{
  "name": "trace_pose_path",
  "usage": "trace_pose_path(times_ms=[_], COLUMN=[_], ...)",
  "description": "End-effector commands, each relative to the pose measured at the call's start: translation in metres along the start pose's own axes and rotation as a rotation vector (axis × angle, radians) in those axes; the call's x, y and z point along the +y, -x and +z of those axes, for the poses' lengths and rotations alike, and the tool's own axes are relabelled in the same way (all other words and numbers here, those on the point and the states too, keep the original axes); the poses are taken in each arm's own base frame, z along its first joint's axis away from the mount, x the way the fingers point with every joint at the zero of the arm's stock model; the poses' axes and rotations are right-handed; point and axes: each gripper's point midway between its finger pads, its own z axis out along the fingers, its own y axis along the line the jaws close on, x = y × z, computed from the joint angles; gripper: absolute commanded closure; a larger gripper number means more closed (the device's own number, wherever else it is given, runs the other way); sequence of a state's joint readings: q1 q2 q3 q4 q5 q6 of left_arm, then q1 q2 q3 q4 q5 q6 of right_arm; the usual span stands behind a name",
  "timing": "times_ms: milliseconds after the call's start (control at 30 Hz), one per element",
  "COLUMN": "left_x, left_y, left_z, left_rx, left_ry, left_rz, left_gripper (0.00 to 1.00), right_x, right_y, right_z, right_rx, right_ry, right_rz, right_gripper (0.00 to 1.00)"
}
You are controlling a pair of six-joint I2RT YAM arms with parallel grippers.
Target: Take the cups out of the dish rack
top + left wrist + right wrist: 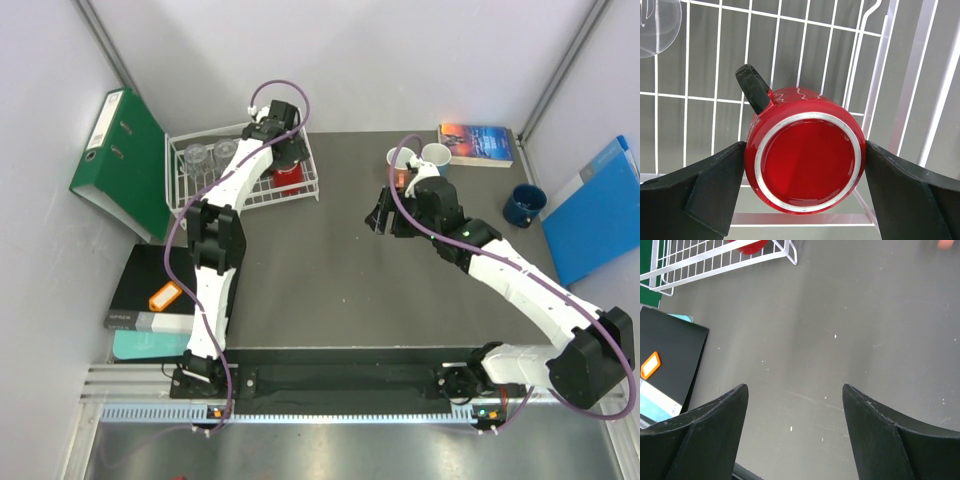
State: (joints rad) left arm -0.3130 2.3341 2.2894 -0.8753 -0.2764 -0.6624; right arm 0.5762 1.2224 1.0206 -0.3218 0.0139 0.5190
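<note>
**Inspector A:** What is recorded for the left gripper?

**Inspector B:** Its fingers are open around the red mug. The mug is seen base-up, handle toward the upper left of the wrist view, in the right end of the dish rack.

**Inspector A:** And the rack's left end?

**Inspector B:** One clear tumbler is noted beside another.

**Inspector A:** The right gripper?

**Inspector B:** It is spread wide, nothing held, over bare table. A dark blue mug and a pale mug are observed on the table's far right, well apart from the rack.
</note>
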Motion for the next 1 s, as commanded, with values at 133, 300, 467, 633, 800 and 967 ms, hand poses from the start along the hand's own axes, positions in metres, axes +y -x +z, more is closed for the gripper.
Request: trace_pose_path(times_ms=[133,300,467,633,800,967], left_x=[0.025,0.032,0.052,0.074,0.086,0.088], left_y=[-0.045,-0.051,-0.052,-0.052,-0.056,-0.055], left_z=[0.028,0.033,0.029,0.022,0.017,0.014], left_rx=[0.148,0.158,0.149,0.154,0.172,0.171], left_ry=[0.094,0.122,0.204,0.275,0.318,0.324], left_rz=[0.04,0.063,0.105,0.144,0.157,0.15], left_gripper=[0.01,0.01,0.01,0.01,0.02,0.07], right_x=[0.007,0.006,0.006,0.007,0.008,0.007], right_y=[0.008,0.007,0.011,0.014,0.018,0.016], right_z=[0.001,0.003,0.001,-0.001,-0.004,-0.004], right_rx=[-0.036,-0.031,-0.043,-0.057,-0.07,-0.068], right_ry=[0.015,0.012,0.006,0.007,0.009,0.01], right_rz=[0.002,0.002,0.002,0.004,0.006,0.004], right_gripper=[0.24,0.24,0.23,0.23,0.23,0.23])
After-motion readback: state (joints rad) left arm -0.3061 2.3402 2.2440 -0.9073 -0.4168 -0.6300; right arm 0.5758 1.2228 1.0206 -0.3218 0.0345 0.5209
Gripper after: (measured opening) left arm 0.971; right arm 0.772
